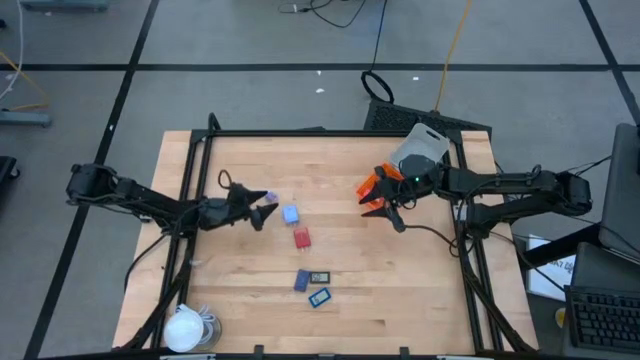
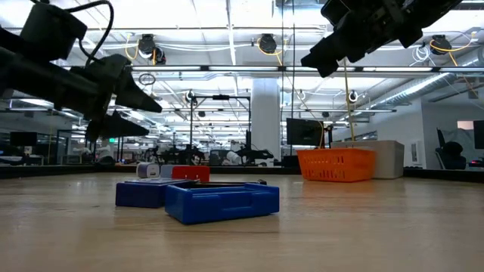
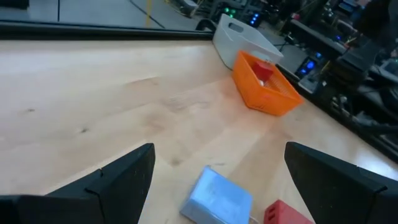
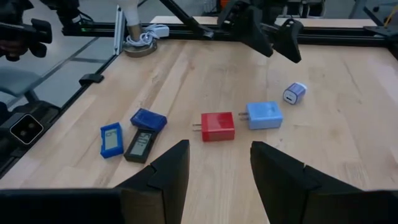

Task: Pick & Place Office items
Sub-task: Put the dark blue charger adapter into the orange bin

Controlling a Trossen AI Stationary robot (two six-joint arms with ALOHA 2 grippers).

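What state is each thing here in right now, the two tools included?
Left tool: open, empty, above the purple cube.
Right tool: open, empty, beside the orange tray.
Orange tray: uncovered, a red piece inside.
Pale blue block: flat on the table.
Red block: flat, next to the pale blue block.
Three blue and dark flat pieces: lying together, untouched.

Left gripper (image 1: 262, 208), fingers apart, over table's left-centre, just beside small purple cube charger (image 1: 270, 197). Pale blue square charger (image 1: 290, 214) right of it; red block charger (image 1: 301, 238) just nearer front edge. Further front: dark blue block (image 1: 302, 280), dark flat rectangle (image 1: 320, 277), blue flat rectangle (image 1: 320, 297). Right gripper (image 1: 382, 196), fingers apart, beside orange plastic tray (image 1: 368, 186) at right rear. White round corded lump (image 1: 185, 327) at front-left corner.
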